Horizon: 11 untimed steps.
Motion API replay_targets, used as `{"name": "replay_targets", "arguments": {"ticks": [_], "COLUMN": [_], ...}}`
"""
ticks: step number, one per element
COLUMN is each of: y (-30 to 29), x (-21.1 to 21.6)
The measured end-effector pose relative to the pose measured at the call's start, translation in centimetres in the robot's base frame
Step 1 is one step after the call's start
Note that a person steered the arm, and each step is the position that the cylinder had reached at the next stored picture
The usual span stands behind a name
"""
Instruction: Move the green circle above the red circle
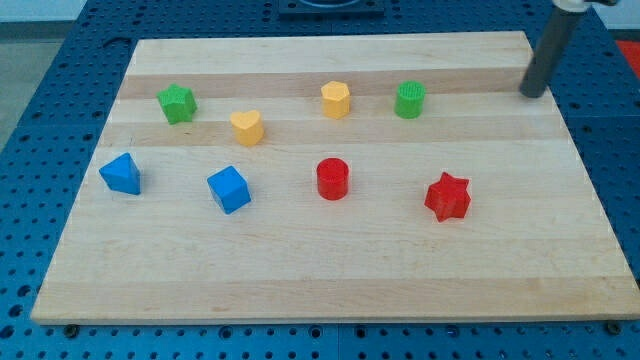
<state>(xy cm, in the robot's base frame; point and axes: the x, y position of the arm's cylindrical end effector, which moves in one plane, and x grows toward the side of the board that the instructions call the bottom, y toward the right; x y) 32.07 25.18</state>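
Note:
The green circle [410, 99] stands near the view's top, right of centre. The red circle [332, 178] stands near the board's middle, below and to the left of the green circle. My tip [533, 94] is at the board's right edge near the top, well to the right of the green circle and touching no block.
A yellow hexagon [336, 99] is just left of the green circle, above the red circle. A yellow heart [247, 127], a green star [177, 103], two blue blocks [121, 173] [229, 189] and a red star [447, 196] also lie on the wooden board [330, 280].

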Motion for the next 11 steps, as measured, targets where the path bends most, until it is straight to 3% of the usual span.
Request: {"name": "replay_targets", "arguments": {"ticks": [2, 5, 6, 8, 11], "y": [-5.6, -16.7, -18.0, -17.8, -27.4], "x": [-2.2, 4.2, 4.6, -1.1, 6.7]}}
